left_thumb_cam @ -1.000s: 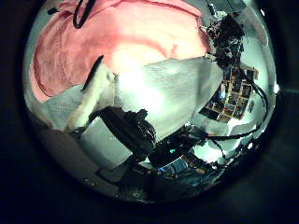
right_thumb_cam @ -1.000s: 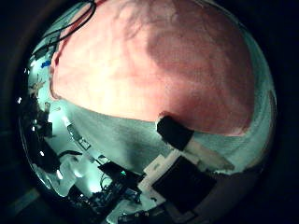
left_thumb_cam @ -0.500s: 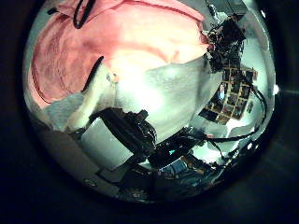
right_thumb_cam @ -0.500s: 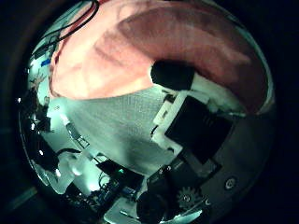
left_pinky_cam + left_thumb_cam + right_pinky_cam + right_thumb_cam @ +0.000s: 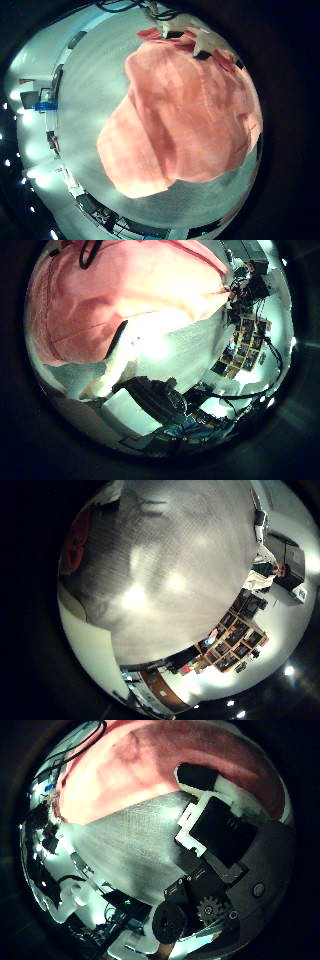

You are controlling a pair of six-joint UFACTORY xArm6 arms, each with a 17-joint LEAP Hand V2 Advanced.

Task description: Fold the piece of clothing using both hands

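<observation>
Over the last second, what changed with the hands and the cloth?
The right hand has curled its fingers in toward the cloth edge, filling more of its thumb-side view. The left hand has shifted slightly along its edge. The cloth still lies on the table; whether either hand grips it is unclear.

Seeing my right hand [image 5: 215,835] showing boxy white shells over black blocks, black rounded fingertip pad, dark toothed gear and round black motor housing near its base. Seeing my left hand [image 5: 115,365] showing pale white finger with dark edge stripe, black ribbed block behind it.
</observation>
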